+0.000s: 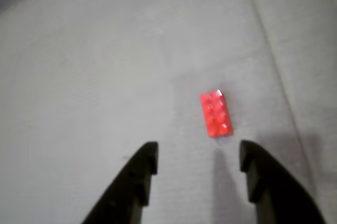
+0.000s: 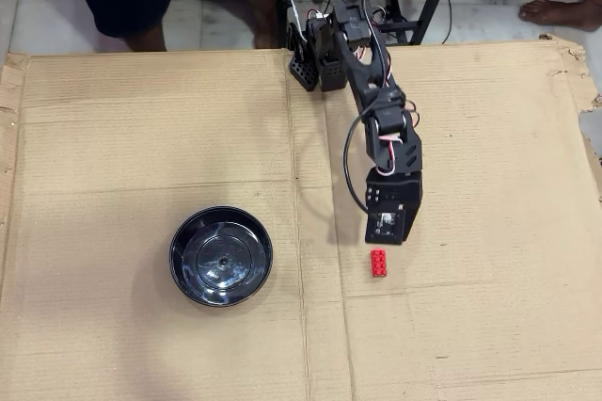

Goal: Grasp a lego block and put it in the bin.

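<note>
**Q:** Is any writing legible, and what lies at the left of the overhead view?

**A:** No brand, label or lettering can be read in either view. At the left, the cardboard sheet (image 2: 141, 137) shows a ragged edge and faint corrugation lines; its surface is matte tan. On it sits the bin (image 2: 185, 274), a round, glossy black bowl with a raised rim and a small centre bump, with bare cardboard on every side.

**Q:** And further right?

**A:** A fold crease (image 2: 299, 307) runs down the sheet between bin and arm. The black arm (image 2: 376, 109) reaches from the far edge toward the near side, trailing white and red wires. Just beyond its tip lies the lego block (image 2: 378, 263), a small red rectangular brick, studs up, flat on the cardboard and well apart from the bin. Open cardboard extends right to the torn edge.

**Q:** How does the gripper stand?

**A:** In the wrist view the gripper (image 1: 199, 156) is partly open and empty, its dark fingers (image 1: 143, 167) tapering forward. The lego block (image 1: 216, 113) lies just ahead of the gap, nearer the right finger, untouched.
</note>
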Tool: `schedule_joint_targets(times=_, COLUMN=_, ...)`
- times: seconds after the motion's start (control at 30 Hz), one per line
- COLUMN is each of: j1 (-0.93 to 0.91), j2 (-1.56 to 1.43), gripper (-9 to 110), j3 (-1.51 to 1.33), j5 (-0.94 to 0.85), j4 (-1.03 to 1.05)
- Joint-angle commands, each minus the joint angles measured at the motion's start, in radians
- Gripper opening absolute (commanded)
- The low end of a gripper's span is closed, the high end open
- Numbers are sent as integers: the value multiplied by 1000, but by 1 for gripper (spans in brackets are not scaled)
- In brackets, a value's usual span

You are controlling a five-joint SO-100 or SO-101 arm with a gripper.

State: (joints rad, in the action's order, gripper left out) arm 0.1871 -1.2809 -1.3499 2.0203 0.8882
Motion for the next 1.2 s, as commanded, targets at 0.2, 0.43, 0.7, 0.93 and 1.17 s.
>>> schedule_joint_targets(times=0.2, j1=8, j2=110, gripper=19, j3=40, j5=9, j4=-147)
schedule_joint_targets(times=0.43, j1=8, j2=184, gripper=19, j3=40, j5=-3, j4=-249)
schedule_joint_targets(times=0.7, j1=8, j2=209, gripper=38, j3=40, j5=-6, j4=-265)
schedule_joint_targets(times=0.93, j1=8, j2=262, gripper=38, j3=38, j5=-6, j4=-264)
schedule_joint_targets(times=1.17, j1=9, j2=319, gripper=38, j3=38, j5=-6, j4=-265)
